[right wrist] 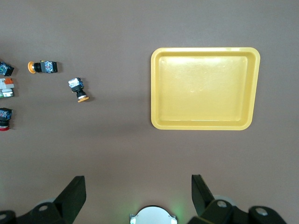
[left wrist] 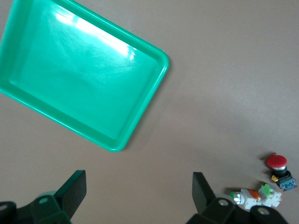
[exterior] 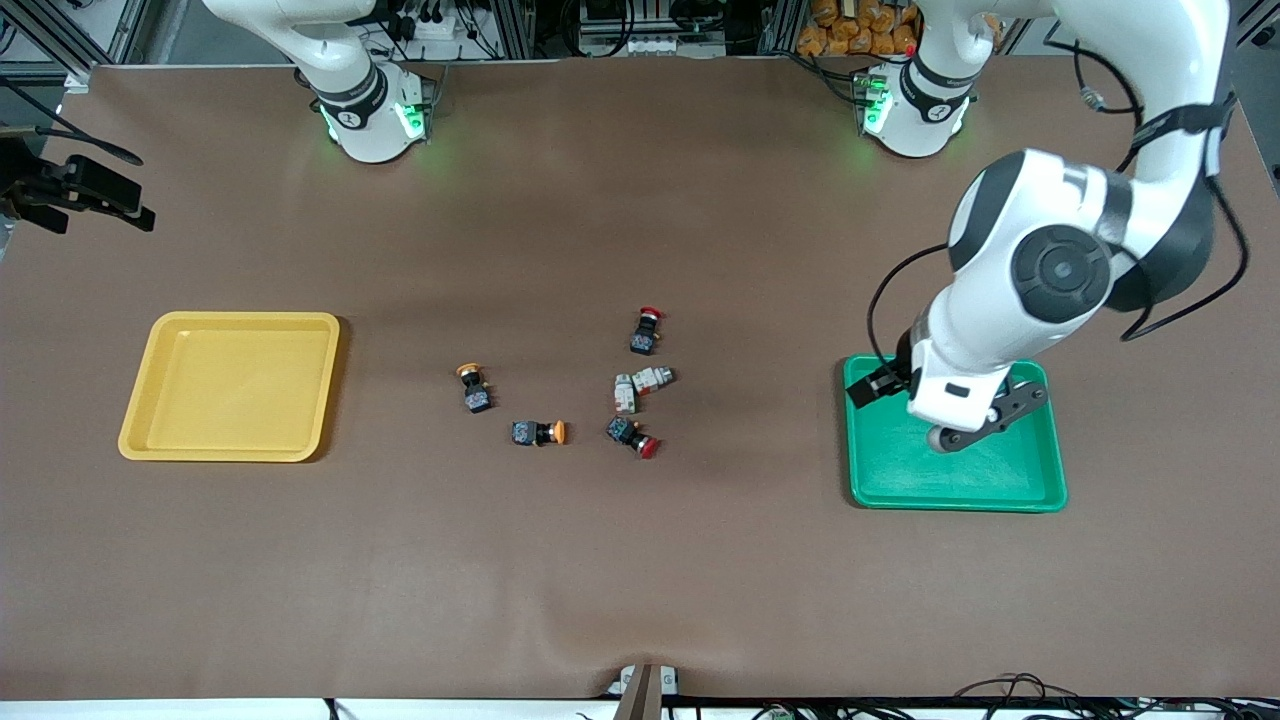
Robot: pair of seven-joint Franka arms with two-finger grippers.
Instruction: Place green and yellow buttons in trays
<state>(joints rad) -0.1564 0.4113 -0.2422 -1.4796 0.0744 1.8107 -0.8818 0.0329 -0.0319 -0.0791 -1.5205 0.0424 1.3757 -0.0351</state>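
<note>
The yellow tray [exterior: 230, 385] [right wrist: 205, 88] lies toward the right arm's end of the table. The green tray [exterior: 955, 470] [left wrist: 70, 70] lies toward the left arm's end. Both hold nothing. Between them lie two yellow-capped buttons [exterior: 473, 385] [exterior: 540, 432] [right wrist: 78, 88] [right wrist: 43, 67] and two whitish-grey buttons [exterior: 628, 393] [exterior: 655, 378] [left wrist: 254, 196]. My left gripper [exterior: 975, 425] [left wrist: 139, 191] hangs open above the green tray, holding nothing. My right gripper [right wrist: 138, 193] is open and empty, high over the table near its own base; the front view shows it at the left edge.
Two red-capped black switches [exterior: 646, 330] [exterior: 632, 435] [left wrist: 279, 167] lie close to the whitish-grey buttons. My right gripper [exterior: 80, 190] juts over the table edge at the right arm's end. The arm bases [exterior: 375, 115] [exterior: 915, 105] stand farthest from the front camera.
</note>
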